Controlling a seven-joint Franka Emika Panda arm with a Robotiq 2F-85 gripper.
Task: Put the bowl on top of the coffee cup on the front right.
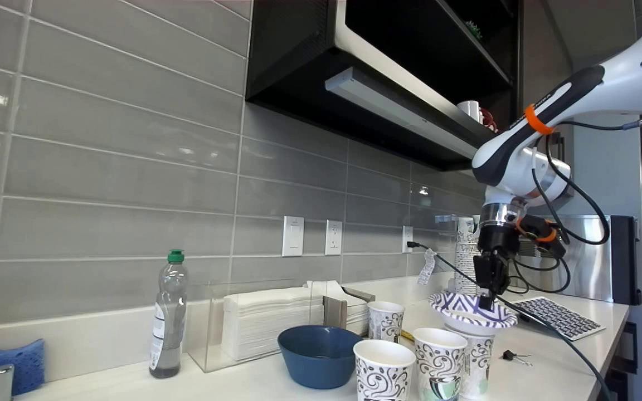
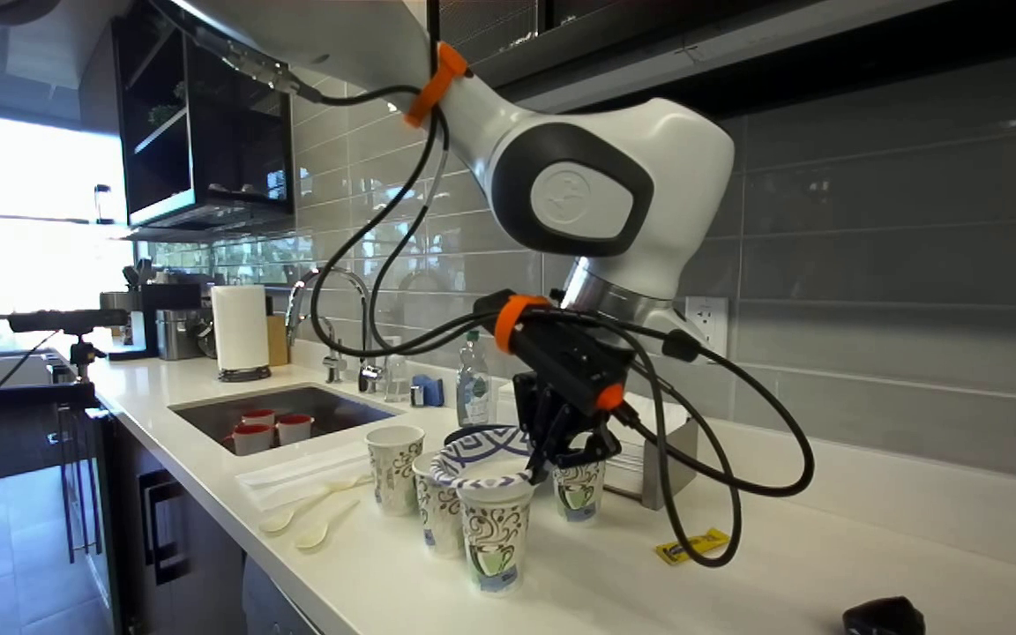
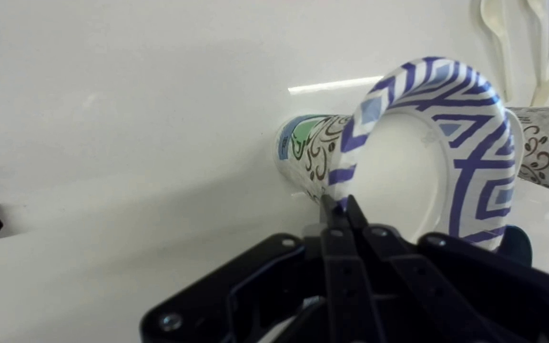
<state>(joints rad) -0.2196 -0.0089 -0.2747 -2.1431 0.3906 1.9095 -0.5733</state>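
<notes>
Carrying looks done: my fingers (image 3: pixel 341 247) pinch the bowl (image 3: pixel 403 164) by its rim over the cup (image 2: pixel 496 536). Contact's unclear; I reckon settling and release remain.

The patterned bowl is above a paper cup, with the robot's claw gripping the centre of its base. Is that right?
Not quite: the wrist view shows the claw gripping the patterned bowl by its rim, not its base. It is indeed above a paper cup.
</notes>
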